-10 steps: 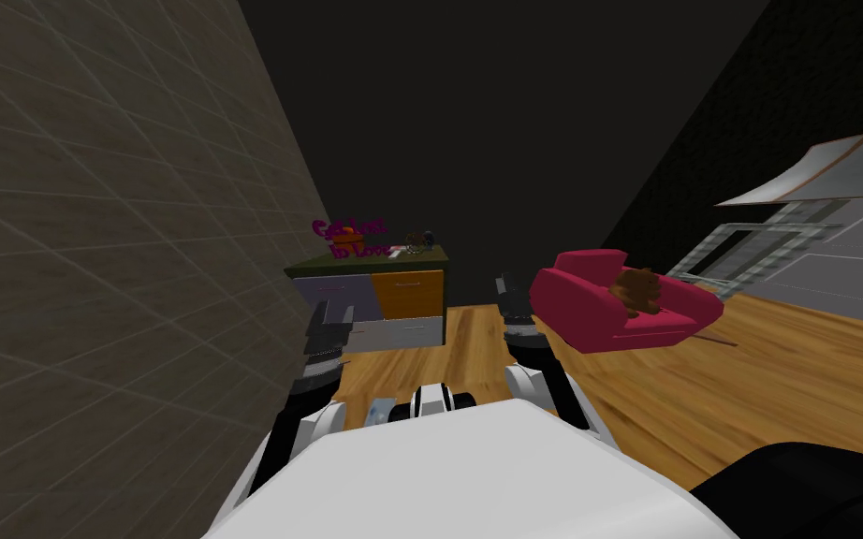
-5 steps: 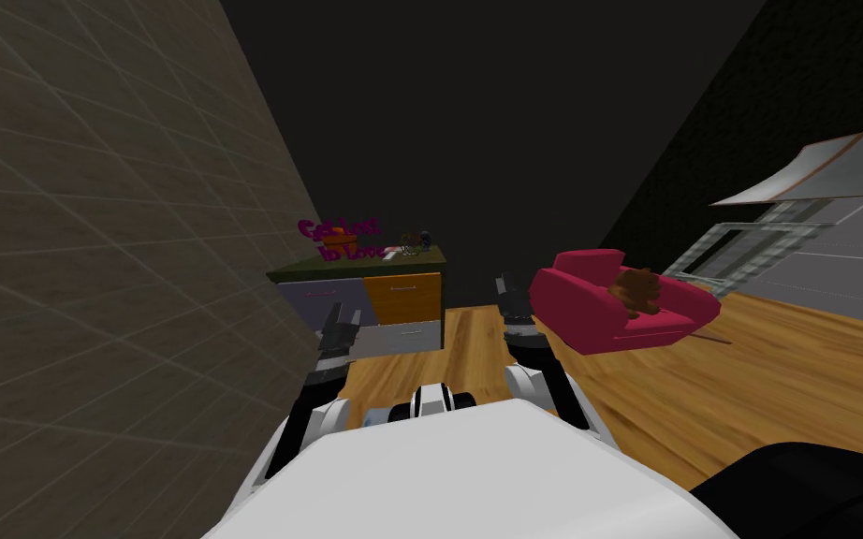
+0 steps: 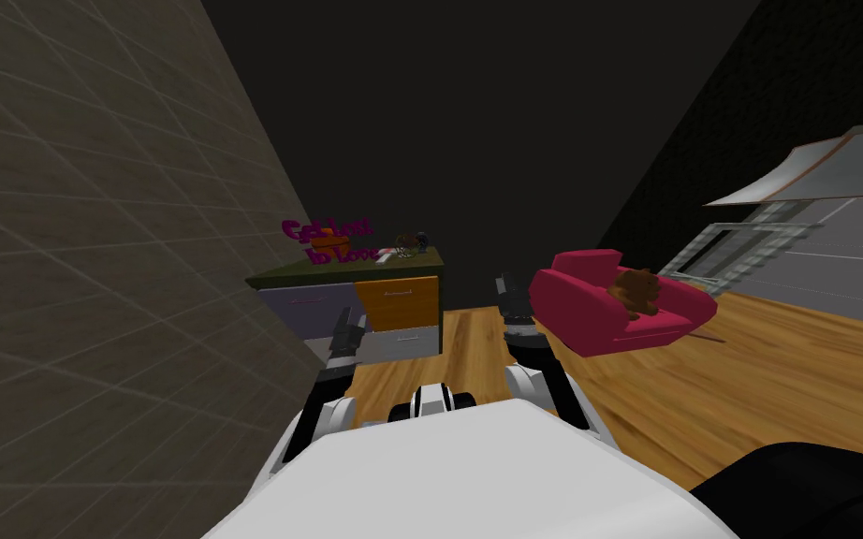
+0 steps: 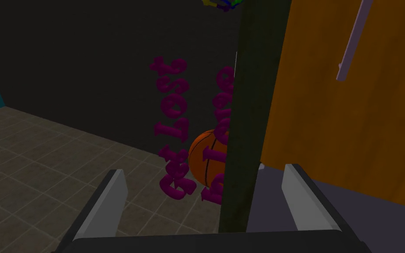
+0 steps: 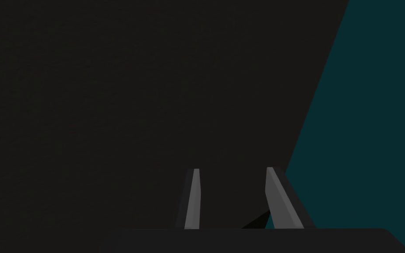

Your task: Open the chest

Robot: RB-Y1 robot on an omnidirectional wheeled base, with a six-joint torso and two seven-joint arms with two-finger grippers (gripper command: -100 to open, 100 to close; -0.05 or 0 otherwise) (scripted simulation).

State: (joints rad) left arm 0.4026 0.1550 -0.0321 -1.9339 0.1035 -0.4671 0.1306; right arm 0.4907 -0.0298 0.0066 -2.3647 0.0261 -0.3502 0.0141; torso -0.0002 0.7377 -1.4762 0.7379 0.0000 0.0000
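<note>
The chest [image 3: 400, 298] is a low cabinet with a dark green top, an orange drawer and grey-purple drawers, standing against the tiled wall. My left gripper [image 3: 349, 329] hangs open just before its lower left drawers. In the left wrist view the open left gripper [image 4: 204, 171] straddles the edge of the chest's top [image 4: 250, 110], with the orange drawer front [image 4: 351, 123] and its pale bar handle [image 4: 350, 46] to one side. My right gripper [image 3: 511, 296] is raised beside the sofa; the right gripper [image 5: 232, 169] holds nothing, its fingers a narrow gap apart.
Purple letters [image 3: 327, 241], an orange ball [image 4: 204, 158] and small items sit on the chest's top. A red sofa [image 3: 598, 309] with a brown toy [image 3: 638, 288] stands to the right. The tiled wall [image 3: 93, 281] runs close on the left. Wooden floor [image 3: 757, 374] lies ahead.
The whole head view has shifted, so I have moved; the chest now sits further left in it. My left gripper has moved slightly right, still just before the chest's drawers.
</note>
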